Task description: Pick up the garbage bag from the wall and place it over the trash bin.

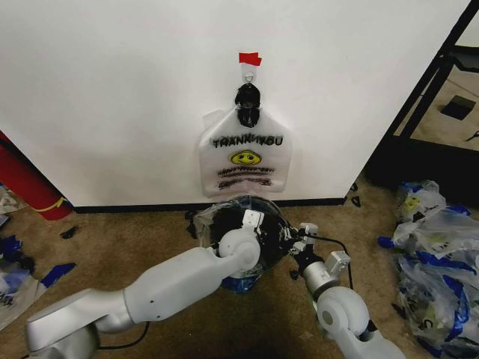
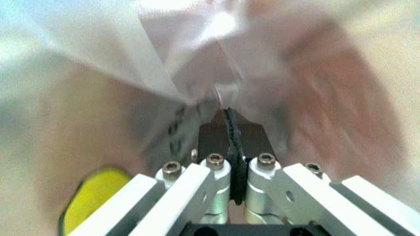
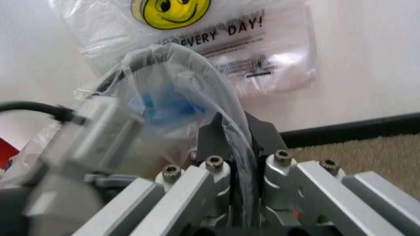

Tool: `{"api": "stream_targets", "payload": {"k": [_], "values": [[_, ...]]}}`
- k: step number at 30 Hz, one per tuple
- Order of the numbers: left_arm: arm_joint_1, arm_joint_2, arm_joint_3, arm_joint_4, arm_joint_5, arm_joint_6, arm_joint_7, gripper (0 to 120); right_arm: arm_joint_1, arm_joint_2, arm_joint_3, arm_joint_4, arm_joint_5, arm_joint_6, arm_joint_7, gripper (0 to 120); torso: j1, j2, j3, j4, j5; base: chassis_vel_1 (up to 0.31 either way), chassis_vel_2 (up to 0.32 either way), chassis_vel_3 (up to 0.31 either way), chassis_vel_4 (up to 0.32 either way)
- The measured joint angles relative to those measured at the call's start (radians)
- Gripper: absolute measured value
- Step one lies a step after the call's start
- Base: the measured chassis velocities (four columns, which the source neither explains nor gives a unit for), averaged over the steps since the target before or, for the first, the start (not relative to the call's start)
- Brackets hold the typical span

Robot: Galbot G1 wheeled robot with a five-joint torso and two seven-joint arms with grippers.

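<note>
The garbage bag [image 1: 203, 221], thin clear plastic with blue tape [image 3: 161, 105], is draped around the black mesh trash bin [image 1: 274, 228] standing on the carpet below the wall [image 1: 112, 90]. My left gripper [image 1: 254, 219] is over the bin's mouth, shut on a fold of the bag's film [image 2: 223, 93]. My right gripper [image 1: 302, 233] is at the bin's right rim, shut on the bag's edge [image 3: 229, 123]. The bag's yellow smiley [image 2: 92, 196] shows through the film near my left gripper.
A flat white "THANK YOU" bag [image 1: 245, 158] hangs from the hook [image 1: 248, 75] under a red tape strip [image 1: 250, 58]. A heap of taped clear bags [image 1: 438, 247] lies right, a red object [image 1: 26, 183] leans left, and a black shelf frame [image 1: 426, 90] stands far right.
</note>
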Motion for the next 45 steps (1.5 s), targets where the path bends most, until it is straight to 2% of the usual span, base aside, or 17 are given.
{"api": "stream_targets", "payload": {"k": [3,9,31,36,42,45], "values": [[-0.015,0.009,0.004,-0.030,-0.075,0.044,-0.037,0,0.003,0.000,-0.009,-0.008,-0.041,0.021,-0.013,0,0.000,0.000,0.000,0.0001,-0.0001,0.000,0.000,0.000,0.000],[-0.025,0.000,0.014,-0.028,-0.154,0.100,-0.060,0,0.000,-0.001,-0.022,-0.010,-0.062,0.035,-0.021,0,0.000,0.000,0.000,0.0000,-0.0001,0.000,0.000,0.000,0.000],[0.010,-0.107,0.008,0.129,-0.123,0.097,-0.016,0,0.003,0.005,-0.026,-0.003,-0.019,0.023,-0.011,0,0.000,0.000,0.000,0.0000,0.0000,0.000,0.000,0.000,0.000],[0.010,-0.102,-0.001,0.132,-0.108,0.087,-0.008,0,0.000,0.005,-0.026,-0.002,-0.018,0.023,-0.011,0,0.000,0.000,0.000,-0.0002,-0.0001,0.000,0.000,0.000,0.000],[-0.003,-0.060,-0.019,0.077,-0.107,0.071,-0.005,0,0.004,0.007,-0.023,-0.002,-0.005,0.022,-0.008,0,0.000,0.000,0.000,0.0001,0.0000,0.000,0.000,0.000,0.000],[-0.001,-0.062,-0.023,0.078,-0.097,0.057,0.008,0,0.006,0.013,-0.025,0.001,0.016,0.013,-0.002,0,0.000,0.000,0.000,0.0001,0.0000,0.000,0.000,0.000,0.000]]}}
